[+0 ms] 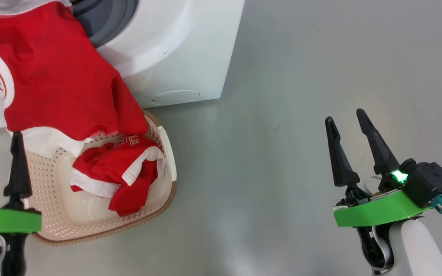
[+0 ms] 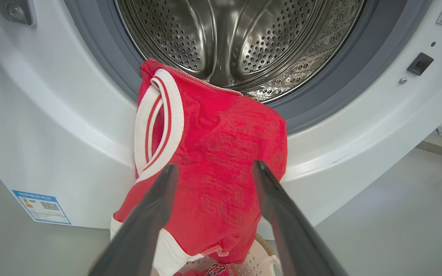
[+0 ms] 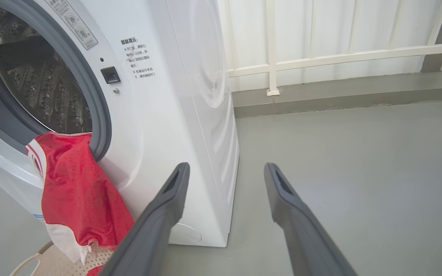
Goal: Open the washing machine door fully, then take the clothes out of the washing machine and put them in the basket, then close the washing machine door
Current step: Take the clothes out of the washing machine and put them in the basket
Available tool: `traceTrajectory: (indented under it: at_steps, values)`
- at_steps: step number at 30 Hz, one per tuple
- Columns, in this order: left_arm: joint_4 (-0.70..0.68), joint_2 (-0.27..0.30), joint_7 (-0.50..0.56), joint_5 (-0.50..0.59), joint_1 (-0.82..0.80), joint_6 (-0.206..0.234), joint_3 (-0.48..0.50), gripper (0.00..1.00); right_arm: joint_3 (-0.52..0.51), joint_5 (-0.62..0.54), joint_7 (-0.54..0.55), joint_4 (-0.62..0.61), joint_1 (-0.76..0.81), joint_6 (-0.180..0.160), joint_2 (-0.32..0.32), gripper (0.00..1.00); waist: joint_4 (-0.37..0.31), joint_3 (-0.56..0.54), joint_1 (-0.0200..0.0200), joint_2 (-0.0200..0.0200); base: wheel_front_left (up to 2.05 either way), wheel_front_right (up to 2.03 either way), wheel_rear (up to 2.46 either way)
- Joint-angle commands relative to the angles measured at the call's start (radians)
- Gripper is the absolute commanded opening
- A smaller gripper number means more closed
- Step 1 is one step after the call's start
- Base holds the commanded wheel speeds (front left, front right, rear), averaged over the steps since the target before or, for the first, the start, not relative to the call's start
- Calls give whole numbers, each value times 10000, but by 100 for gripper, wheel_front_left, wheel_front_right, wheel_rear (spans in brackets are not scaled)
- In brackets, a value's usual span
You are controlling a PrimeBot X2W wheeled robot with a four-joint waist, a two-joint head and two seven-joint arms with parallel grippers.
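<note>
you've got red clothes (image 2: 213, 153), white trim, a white collar (image 2: 159, 122) with red stripes. basket (image 1: 52, 214) cream, dotted with holes, brown rim. washer (image 3: 175, 96) white, grey ring (image 2: 102, 57), steel drum (image 2: 225, 34) peppered with holes, blue label (image 2: 40, 207). floor (image 1: 301, 76) grey.

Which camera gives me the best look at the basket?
The head view: the basket sits almost whole below the camera, one red garment bundled inside, a second garment draped over its far rim. The left wrist view catches a sliver of it between the fingers; the right wrist view, a handle and corner at bottom left.
</note>
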Motion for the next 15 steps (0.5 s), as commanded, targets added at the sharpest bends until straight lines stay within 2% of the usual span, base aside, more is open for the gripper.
traceTrajectory:
  at_steps: [1,15]
  values:
    - [-367,316,-81,160,154,121,496,100,267,8,-48,-213,279,16,42,100,-10,-11,0,-1,0,0,0]
    - [-363,297,69,241,206,63,524,100,248,36,-48,-240,290,16,42,100,9,35,0,-1,0,0,0]
